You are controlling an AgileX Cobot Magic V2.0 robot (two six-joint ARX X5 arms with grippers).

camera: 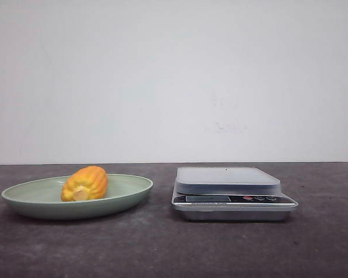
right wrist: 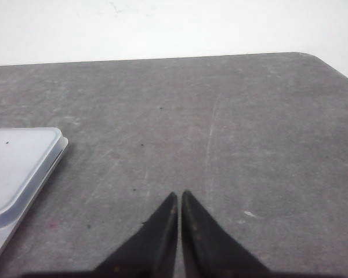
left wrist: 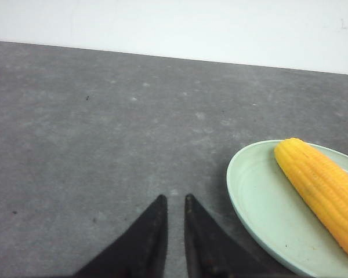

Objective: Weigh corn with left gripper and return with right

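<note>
Left hand beside corn

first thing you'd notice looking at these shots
The bright yellow-orange corn stands out, lying in a pale green plate on the left of the dark grey table. Beside it to the right sits a silver kitchen scale with nothing on its platform. Neither arm shows in the front view.
</note>
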